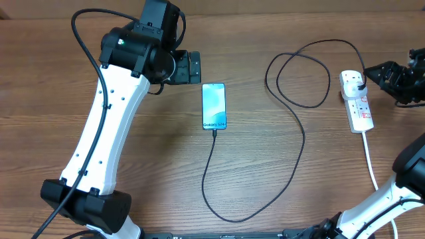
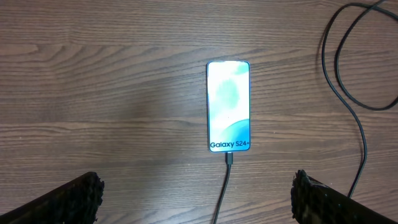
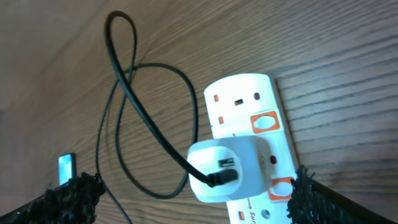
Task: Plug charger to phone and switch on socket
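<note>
The phone [image 1: 214, 106] lies flat mid-table, its cyan screen lit [image 2: 229, 106]. The charger's small tip [image 2: 229, 159] sits in the phone's lower end. Its thin black cable [image 1: 229, 218] loops across the table to a white adapter [image 3: 230, 168] plugged into the socket [image 1: 356, 101], a white power strip with orange-framed switches [image 3: 249, 102]. My left gripper [image 1: 193, 68] hangs open just left of the phone's top, with nothing between its fingers [image 2: 196, 186]. My right gripper [image 1: 372, 76] is open beside the socket, its fingers either side of the adapter without touching it [image 3: 193, 186].
The socket's white lead [image 1: 369, 159] runs toward the front right edge. Loose cable loops [image 1: 299, 73] lie between phone and socket. The left arm [image 1: 106, 119] stretches diagonally over the left half of the wooden table [image 1: 153, 153].
</note>
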Tool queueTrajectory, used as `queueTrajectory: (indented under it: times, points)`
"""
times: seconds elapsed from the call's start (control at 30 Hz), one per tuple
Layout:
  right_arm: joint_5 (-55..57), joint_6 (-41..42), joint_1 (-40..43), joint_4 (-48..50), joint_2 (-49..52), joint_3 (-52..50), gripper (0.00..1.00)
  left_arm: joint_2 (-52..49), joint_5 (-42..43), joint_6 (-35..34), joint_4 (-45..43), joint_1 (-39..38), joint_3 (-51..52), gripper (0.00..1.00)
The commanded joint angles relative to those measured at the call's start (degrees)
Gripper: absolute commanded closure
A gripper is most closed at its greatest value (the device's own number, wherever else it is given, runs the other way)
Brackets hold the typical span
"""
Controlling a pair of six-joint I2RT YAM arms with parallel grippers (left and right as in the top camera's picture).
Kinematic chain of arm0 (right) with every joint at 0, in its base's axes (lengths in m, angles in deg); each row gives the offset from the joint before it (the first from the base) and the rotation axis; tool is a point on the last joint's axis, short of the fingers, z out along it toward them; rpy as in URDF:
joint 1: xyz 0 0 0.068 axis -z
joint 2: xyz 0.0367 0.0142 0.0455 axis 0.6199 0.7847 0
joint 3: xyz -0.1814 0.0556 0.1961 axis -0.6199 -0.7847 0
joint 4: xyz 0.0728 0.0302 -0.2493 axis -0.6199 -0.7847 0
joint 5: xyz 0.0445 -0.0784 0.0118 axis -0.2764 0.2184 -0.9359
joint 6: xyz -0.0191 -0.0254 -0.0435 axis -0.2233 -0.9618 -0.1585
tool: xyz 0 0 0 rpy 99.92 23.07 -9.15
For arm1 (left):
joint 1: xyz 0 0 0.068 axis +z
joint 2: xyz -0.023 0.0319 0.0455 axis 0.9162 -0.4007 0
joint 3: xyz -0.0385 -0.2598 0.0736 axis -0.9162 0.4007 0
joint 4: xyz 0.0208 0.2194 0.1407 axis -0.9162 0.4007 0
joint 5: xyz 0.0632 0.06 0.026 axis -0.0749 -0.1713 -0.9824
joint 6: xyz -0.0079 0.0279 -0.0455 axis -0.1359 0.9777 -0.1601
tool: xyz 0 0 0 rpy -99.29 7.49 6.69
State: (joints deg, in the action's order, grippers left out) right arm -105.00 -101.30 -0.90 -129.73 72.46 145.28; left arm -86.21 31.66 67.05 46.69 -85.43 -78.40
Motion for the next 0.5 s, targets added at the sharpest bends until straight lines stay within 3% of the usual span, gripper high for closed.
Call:
queueTrajectory:
  times: [0.0,0.47]
  points:
    - [1.2,-0.2,0.1,0.2,-0.3,-0.7,0.00,-0.3,-0.8,0.6,-0.1,0.3,0.2,0.00]
    - [0.3,2.8,0.0,4.4,-0.3,-6.8,0.00,-0.3,-0.8,0.6,-0.1,0.3,0.2,0.00]
